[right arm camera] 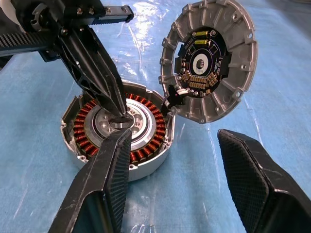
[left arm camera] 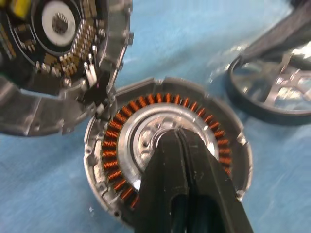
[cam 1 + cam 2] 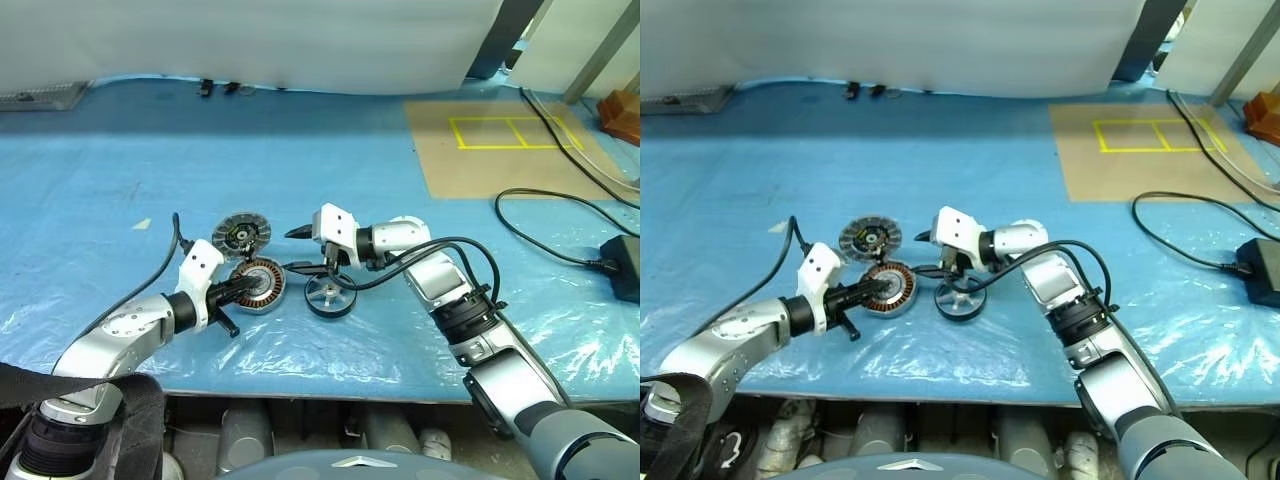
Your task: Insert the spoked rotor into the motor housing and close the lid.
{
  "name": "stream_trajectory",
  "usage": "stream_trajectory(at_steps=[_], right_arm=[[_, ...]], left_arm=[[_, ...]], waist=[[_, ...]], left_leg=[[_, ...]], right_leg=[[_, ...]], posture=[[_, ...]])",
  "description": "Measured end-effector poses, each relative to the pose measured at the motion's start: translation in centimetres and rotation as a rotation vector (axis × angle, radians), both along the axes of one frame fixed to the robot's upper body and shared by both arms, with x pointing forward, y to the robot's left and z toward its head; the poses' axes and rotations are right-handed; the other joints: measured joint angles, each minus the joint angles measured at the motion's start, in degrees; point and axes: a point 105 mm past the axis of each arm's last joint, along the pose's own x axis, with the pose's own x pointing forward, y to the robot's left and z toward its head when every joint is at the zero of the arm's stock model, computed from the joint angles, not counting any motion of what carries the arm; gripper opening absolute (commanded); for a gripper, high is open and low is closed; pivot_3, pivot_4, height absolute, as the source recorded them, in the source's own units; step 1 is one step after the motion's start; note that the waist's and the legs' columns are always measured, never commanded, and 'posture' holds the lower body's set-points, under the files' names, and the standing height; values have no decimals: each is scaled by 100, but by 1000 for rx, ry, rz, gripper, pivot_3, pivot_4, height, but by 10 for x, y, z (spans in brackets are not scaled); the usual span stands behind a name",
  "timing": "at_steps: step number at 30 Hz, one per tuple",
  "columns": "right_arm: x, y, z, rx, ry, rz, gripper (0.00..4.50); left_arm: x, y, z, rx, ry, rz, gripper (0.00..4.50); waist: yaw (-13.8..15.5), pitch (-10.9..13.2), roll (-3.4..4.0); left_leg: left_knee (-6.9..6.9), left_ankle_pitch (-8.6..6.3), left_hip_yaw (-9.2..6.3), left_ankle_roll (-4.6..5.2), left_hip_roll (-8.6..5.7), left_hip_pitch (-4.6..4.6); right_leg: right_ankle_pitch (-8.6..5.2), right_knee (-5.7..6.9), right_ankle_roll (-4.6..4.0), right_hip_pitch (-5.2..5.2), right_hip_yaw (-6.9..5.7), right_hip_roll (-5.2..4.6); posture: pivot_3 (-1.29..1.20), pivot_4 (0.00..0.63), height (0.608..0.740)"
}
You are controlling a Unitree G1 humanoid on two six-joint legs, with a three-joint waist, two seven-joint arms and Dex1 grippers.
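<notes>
1. Blue plastic sheet (image 3: 300, 170) covers the table.
2. Left gripper (image 3: 262, 280), clenched empty, presses its tips into the motor housing (image 3: 266, 290) centre.
3. Spoked rotor (image 3: 330, 296) at the housing's 3 o'clock, under the released right gripper (image 3: 296, 250).
4. Lid (image 3: 243, 234) at 11 o'clock.
5. Cardboard panel (image 3: 500, 150) at far 2 o'clock.

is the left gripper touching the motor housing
Touching. In the right wrist view the shut left gripper presses its tips onto the pale centre of the motor housing, with no gap showing.
</notes>
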Motion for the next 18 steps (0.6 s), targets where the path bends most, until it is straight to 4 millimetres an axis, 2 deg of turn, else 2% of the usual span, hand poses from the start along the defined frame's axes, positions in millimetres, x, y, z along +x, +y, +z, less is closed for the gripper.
stream_trajectory(at_steps=[3, 8, 13, 18], right_arm=[[0, 0, 0, -2, -1, -1, 2883], [0, 0, -1, -4, -5, 0, 2883], [0, -1, -1, -5, -6, 2, 2883], [1, -1, -1, -8, -7, 0, 2883]], left_arm=[[2, 6, 8, -18, -17, 17, 29], [1, 5, 6, -17, -11, 15, 29], [2, -9, -12, -18, 19, -2, 29], [3, -15, -21, 39, -25, -14, 29]], waist=[[-7, 0, 0], [-1, 0, 0], [-1, 0, 0], [1, 0, 0]], left_leg=[[0, 0, 0, 0, -1, 1], [0, 0, -1, 0, 0, -1], [0, 0, -1, 1, 1, -1], [-1, 0, -3, 1, 1, 1]], right_leg=[[0, 0, 0, 0, 0, 0], [0, -2, 0, 0, 0, 0], [0, -2, 0, 0, 0, -1], [0, -1, 0, 1, 1, -1]], posture=[[0, 150, 740], [0, 150, 740], [0, 150, 740], [0, 150, 740]])
